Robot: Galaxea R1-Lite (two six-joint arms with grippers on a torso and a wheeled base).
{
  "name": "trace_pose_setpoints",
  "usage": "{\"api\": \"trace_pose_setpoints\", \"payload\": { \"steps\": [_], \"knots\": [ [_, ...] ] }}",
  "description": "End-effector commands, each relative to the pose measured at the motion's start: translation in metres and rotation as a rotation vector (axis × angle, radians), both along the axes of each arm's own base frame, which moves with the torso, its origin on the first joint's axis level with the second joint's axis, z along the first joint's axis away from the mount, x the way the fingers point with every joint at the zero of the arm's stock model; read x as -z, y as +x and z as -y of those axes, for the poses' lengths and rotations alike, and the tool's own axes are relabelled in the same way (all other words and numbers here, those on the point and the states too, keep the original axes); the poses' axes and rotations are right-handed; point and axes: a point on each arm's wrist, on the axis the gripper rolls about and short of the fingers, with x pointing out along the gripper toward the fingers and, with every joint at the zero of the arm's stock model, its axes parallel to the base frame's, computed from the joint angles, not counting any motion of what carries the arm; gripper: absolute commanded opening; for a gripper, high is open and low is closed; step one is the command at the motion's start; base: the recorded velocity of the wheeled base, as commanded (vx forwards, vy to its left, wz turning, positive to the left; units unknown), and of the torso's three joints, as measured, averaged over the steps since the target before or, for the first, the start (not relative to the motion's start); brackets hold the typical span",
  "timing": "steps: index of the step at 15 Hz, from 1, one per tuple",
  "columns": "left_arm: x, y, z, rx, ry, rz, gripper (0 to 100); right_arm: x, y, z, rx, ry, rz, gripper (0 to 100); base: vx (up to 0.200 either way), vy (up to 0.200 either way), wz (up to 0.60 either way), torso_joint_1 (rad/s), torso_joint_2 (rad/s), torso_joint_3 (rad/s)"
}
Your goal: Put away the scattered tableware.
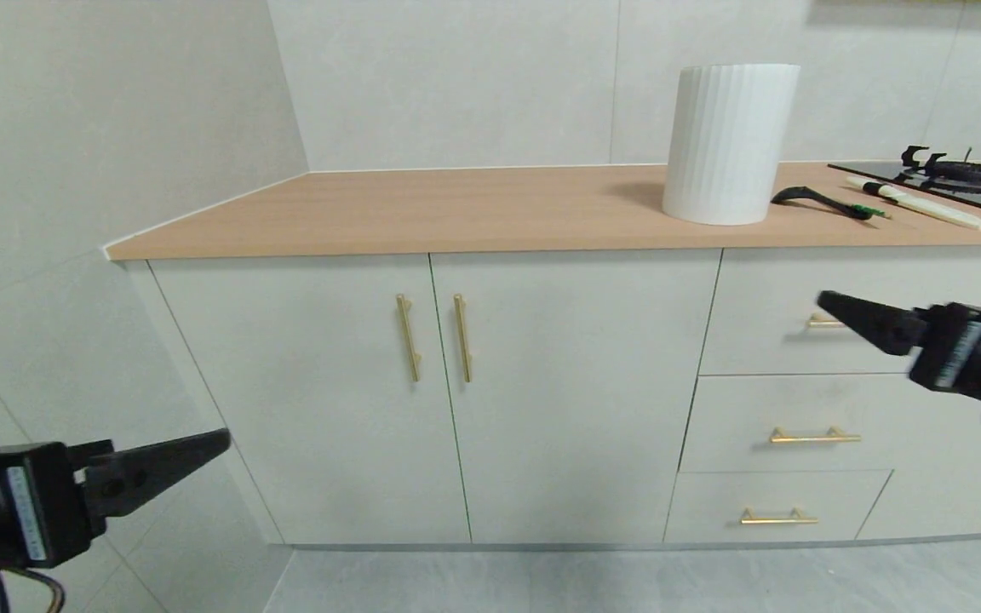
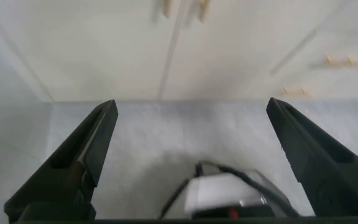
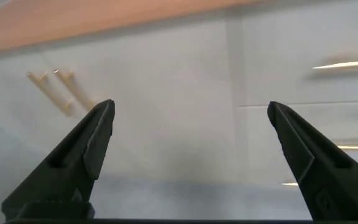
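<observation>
Nearest, at the lower left of the head view, the left gripper hangs low in front of the side wall, its arm cut off by the frame edge. From its own wrist camera the left gripper has its jaws spread wide with nothing between them, only grey floor and the foot of the cabinets beyond. At the right edge, higher up, the right gripper points at the top drawer and covers part of that drawer's gold handle. Its wrist view shows the right gripper just as wide open and empty, facing the cabinet fronts.

Behind them stand two pale cabinet doors with upright gold handles side by side. To their right is a stack of drawers, the middle drawer handle and bottom drawer handle in plain sight.

On the wooden countertop, upper right of the frame, stands a tall white ribbed container. The tableware lies just to its right. A black utensil, possibly a small ladle, has one end close to the container's base. Beside it lies a long pale utensil, with a small green piece that I cannot identify. Farthest right is a black stove, cut off by the frame edge, against the tiled wall.
</observation>
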Motion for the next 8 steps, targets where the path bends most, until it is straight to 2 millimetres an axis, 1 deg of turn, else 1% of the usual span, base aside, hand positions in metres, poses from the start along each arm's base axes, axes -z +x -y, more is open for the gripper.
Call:
{"api": "trace_pose_setpoints", "payload": {
  "steps": [1,2,3,4,5,6,7,8],
  "knots": [
    [-0.002,-0.06,-0.031,-0.082,-0.052,0.198,100,0.01,-0.111,0.06,0.143,-0.055,0.161,100,0.0,0.0,0.0,0.0,0.0,0.0],
    [0.003,-0.076,-0.039,-0.107,-0.038,0.25,100,0.012,-0.132,0.066,0.148,-0.06,0.17,100,0.0,0.0,0.0,0.0,0.0,0.0],
    [0.014,-0.098,-0.048,-0.125,-0.016,0.32,100,0.018,-0.163,0.076,0.167,-0.099,0.189,100,0.0,0.0,0.0,0.0,0.0,0.0],
    [0.014,-0.098,-0.048,-0.125,-0.016,0.32,100,0.018,-0.163,0.076,0.167,-0.099,0.189,100,0.0,0.0,0.0,0.0,0.0,0.0],
    [0.04,-0.128,-0.056,-0.178,0.034,0.401,100,0.036,-0.207,0.085,0.25,-0.162,0.227,100,0.0,0.0,0.0,0.0,0.0,0.0],
    [0.045,-0.133,-0.057,-0.197,0.044,0.416,100,0.04,-0.214,0.086,0.268,-0.171,0.235,100,0.0,0.0,0.0,0.0,0.0,0.0],
    [0.057,-0.145,-0.058,-0.231,0.047,0.454,100,0.049,-0.232,0.085,0.323,-0.195,0.24,100,0.0,0.0,0.0,0.0,0.0,0.0],
    [0.061,-0.15,-0.058,-0.253,0.049,0.468,100,0.053,-0.233,0.084,0.361,-0.197,0.217,100,0.0,0.0,0.0,0.0,0.0,0.0]
  ]
}}
